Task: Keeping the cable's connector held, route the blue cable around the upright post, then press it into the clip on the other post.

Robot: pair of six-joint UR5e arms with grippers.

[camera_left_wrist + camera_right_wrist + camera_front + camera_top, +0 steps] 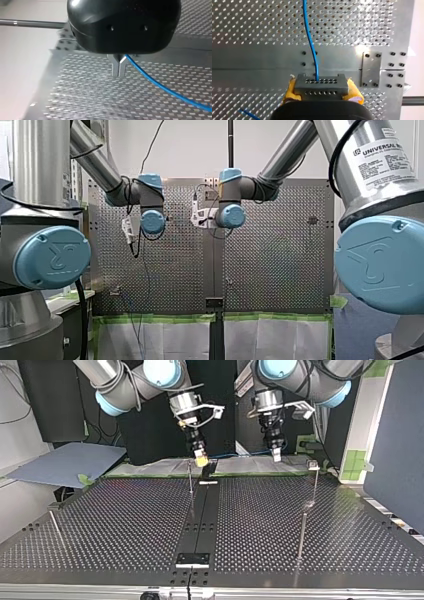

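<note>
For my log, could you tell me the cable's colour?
Blue cable, clearest in right wrist view.

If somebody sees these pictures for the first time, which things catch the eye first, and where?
The blue cable, bright against the grey perforated board: in the right wrist view it runs out of a grey connector clamped between my right gripper's yellow pads. In the left wrist view my left gripper pinches the cable in its metal fingers. In the top view, thin upright posts stand apart on the board.
</note>
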